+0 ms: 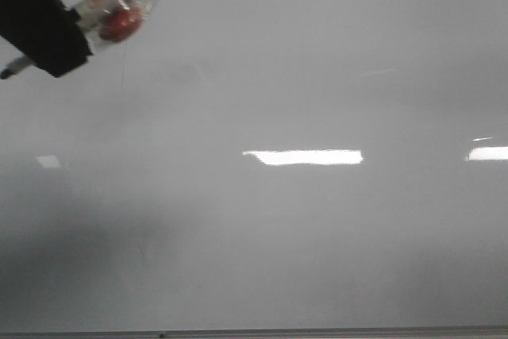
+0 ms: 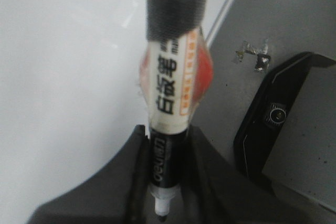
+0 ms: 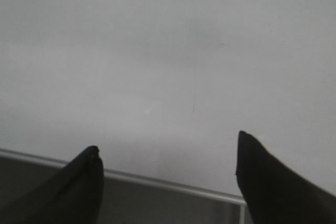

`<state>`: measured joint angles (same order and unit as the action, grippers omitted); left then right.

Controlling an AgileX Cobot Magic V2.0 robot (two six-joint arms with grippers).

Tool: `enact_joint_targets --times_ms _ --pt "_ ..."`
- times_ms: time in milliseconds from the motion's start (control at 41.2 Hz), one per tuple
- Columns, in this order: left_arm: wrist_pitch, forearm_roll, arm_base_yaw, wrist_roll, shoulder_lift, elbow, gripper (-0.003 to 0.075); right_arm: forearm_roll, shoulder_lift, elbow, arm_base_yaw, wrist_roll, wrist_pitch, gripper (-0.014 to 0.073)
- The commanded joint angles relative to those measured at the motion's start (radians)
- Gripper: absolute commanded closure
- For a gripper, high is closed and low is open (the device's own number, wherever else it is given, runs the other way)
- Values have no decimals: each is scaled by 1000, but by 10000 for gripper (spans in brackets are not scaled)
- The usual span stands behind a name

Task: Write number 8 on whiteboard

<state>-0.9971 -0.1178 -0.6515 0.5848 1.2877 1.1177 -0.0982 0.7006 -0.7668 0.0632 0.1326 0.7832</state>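
A: Two tools on this rig. Status on each?

B: My left tool [image 1: 36, 33] is clamped on the marker [image 1: 111, 13], up in the far left corner of the front view. In the left wrist view the fingers [image 2: 210, 177] pinch the black lower barrel on both sides, and the tip [image 2: 161, 214] pokes out just past them. White label with black characters, orange strip along it, something red [image 2: 206, 72] behind the barrel.

A: Right one?

B: My right tool [image 3: 168, 177] is spread wide, nothing between the fingers. It hangs over the whiteboard [image 3: 168, 51] near its metal edge [image 3: 173, 186].

A: The 8?

B: No clear figure on the whiteboard [image 1: 317, 77]. There's a faint thin vertical stroke [image 1: 123, 69] just below the marker, and another faint mark [image 1: 143, 253] lower left. Too faint to call either one. Rest is glare patches [image 1: 303, 157].

A: Tip on the board?

B: No, it's up in the air.
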Motion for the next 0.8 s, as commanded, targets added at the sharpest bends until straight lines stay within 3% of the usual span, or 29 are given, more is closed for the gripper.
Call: enact_joint_targets --times_ms 0,97,267,558,776 --pt "10 -17 -69 64 19 62 741 -67 72 -78 4 90 25 45" --pt "-1 -19 -124 101 44 80 741 -188 136 -120 23 257 79 45" --pt "0 -19 -178 136 49 80 741 -372 258 -183 178 626 160 45" --pt "6 -19 -223 136 54 80 741 -424 408 -256 445 762 171 50" --pt "11 -19 -242 138 57 80 741 -457 478 -286 591 781 70 124"
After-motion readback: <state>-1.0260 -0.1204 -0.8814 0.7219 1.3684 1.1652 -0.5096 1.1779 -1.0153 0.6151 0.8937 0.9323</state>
